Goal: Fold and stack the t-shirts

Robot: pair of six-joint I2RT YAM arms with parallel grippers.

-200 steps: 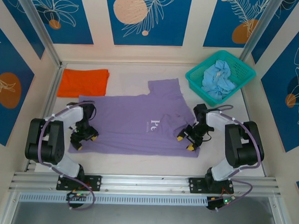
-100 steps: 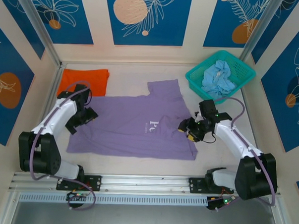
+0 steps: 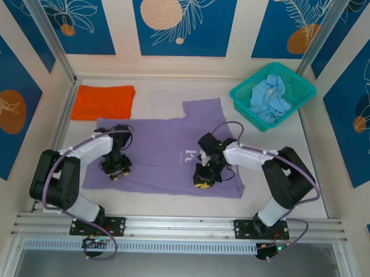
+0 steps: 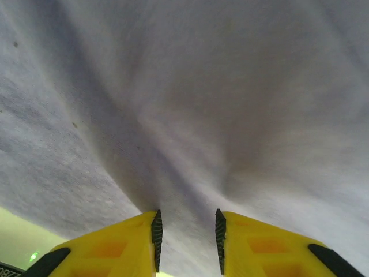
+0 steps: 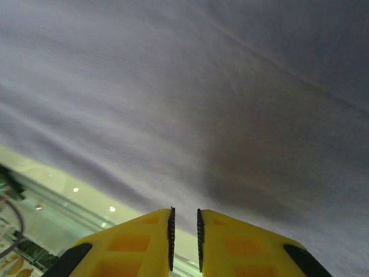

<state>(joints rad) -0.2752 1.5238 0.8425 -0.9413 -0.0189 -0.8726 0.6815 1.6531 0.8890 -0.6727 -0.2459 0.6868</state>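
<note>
now left gripper point(image 4: 185, 225) and right gripper point(image 5: 184, 225) are part open over the lavender t-shirt point(image 3: 166, 153); shallow pinches may slip, skewing the fold.

From above, the white lettering point(image 3: 190, 155) on the lavender t-shirt point(image 3: 159, 156) is too small to read, and the right end effector point(image 3: 203, 179) is too small to show its gap. In the right wrist view the cloth is a close blur running off the upper edges. The yellow fingers point(image 5: 138, 245) are cut by the bottom edge, and whether they pinch fabric cannot be told.
</note>
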